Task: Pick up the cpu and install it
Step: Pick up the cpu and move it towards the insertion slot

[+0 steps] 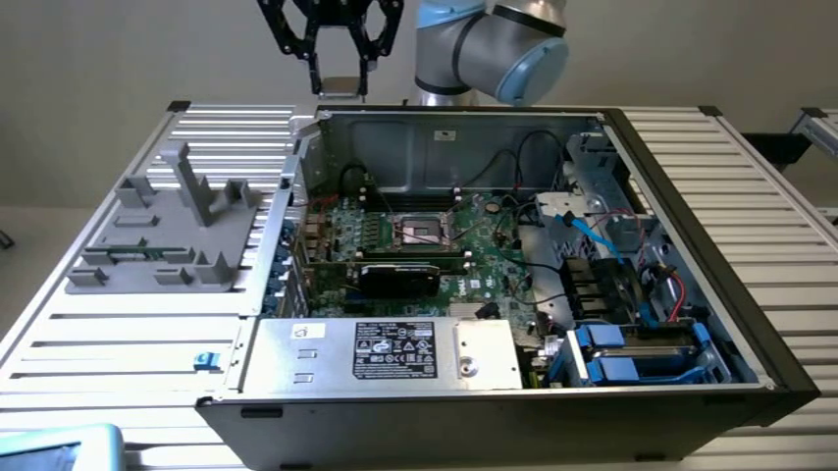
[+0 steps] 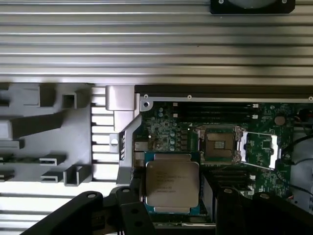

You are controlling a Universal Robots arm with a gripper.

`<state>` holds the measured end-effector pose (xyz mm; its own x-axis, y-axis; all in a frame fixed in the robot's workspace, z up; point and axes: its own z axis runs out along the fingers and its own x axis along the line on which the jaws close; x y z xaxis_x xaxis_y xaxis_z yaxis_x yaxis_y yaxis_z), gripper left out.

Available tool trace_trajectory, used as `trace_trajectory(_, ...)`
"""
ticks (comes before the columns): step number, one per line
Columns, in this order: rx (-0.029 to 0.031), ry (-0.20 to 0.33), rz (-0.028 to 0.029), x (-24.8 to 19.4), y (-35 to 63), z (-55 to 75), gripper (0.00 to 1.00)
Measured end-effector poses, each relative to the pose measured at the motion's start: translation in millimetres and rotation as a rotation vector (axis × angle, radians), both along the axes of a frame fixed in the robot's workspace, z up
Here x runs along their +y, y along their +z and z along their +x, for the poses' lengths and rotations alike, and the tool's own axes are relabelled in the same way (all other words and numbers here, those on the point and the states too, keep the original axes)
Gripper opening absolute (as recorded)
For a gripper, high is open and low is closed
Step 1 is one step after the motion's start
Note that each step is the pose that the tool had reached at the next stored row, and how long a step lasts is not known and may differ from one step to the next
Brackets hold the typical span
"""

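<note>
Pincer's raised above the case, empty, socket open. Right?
Not empty: the wrist view shows the pincer shut on the cpu. The rest holds: it is raised above the case and the socket is open.

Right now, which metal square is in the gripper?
The cpu, silver-lidded with printed text, clamped in the gripper; the socket sits open on the motherboard.

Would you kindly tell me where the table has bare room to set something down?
The table is bare on the exterior view's right of the computer case, and in front of the grey fixture, up to a blue clip. Inside the case it is crowded, and the gripper hangs above its corner holding the cpu.
</note>
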<state>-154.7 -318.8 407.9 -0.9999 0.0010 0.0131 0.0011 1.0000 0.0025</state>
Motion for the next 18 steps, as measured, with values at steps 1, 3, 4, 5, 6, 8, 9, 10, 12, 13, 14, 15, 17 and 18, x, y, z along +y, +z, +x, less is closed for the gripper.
trace_trajectory(1, -0.0018, 0.0, 0.0, 0.0, -0.6, 3.9, 0.56)
trace_trajectory(3, -0.0042, 0.0, -0.0001, 0.0, -1.6, 12.0, 0.56)
trace_trajectory(4, -0.0055, 0.0, 0.0, 0.0, -2.2, 15.9, 0.56)
trace_trajectory(5, -0.007, 0.0, -0.0001, 0.0, -2.8, 19.8, 0.56)
trace_trajectory(6, -0.0085, 0.0, -0.0001, 0.0, -3.5, 23.2, 0.56)
trace_trajectory(8, -0.0112, 0.0, 0.0, 0.0, -5.0, 30.2, 0.56)
trace_trajectory(9, -0.012, 0.0, -0.0001, 0.0, -5.8, 33.9, 0.56)
trace_trajectory(10, -0.0129, 0.0, -0.0001, 0.0, -6.7, 37.4, 0.56)
trace_trajectory(12, -0.0141, 0.0, 0.0, 0.0, -9.1, 43.8, 0.56)
trace_trajectory(13, -0.0145, 0.0, -0.0001, 0.0, -10.4, 46.4, 0.56)
trace_trajectory(14, -0.0149, 0.0, -0.0001, 0.0, -11.9, 48.6, 0.56)
trace_trajectory(15, -0.0151, 0.0, 0.0, 0.0, -13.5, 50.6, 0.56)
trace_trajectory(17, -0.0154, -0.001, 0.0, -0.1, -17.0, 54.5, 0.56)
trace_trajectory(18, -0.0155, -0.001, 0.0, -0.2, -18.8, 56.3, 0.56)
